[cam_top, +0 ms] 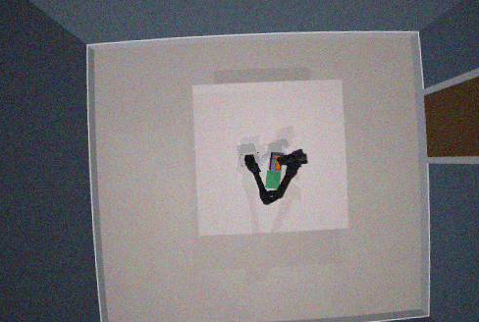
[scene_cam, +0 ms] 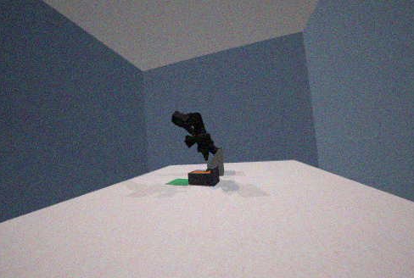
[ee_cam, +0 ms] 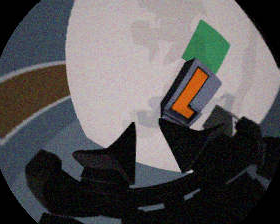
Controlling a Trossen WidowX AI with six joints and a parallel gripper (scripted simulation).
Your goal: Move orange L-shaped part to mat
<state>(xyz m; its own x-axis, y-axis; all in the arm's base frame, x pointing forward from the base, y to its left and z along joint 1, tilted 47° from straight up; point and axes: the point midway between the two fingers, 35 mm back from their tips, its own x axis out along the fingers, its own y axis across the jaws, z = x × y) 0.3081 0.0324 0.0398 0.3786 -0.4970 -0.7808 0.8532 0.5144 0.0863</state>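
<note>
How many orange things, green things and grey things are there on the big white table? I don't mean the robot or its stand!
Orange: 1, the L-shaped part
Green: 1, the mat
Grey: 1, the tray
Total: 3

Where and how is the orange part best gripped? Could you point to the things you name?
Probably by the straight end of the orange part (cam_top: 277, 160) (scene_cam: 201, 172) (ee_cam: 191, 93), nearest the green mat (cam_top: 273, 180) (scene_cam: 178, 182) (ee_cam: 207, 46), pinched from above, after pressing its L-shaped end: it looks flush in the tray (cam_top: 271, 162) (scene_cam: 203, 179) (ee_cam: 209, 93), so no side is exposed.
</note>
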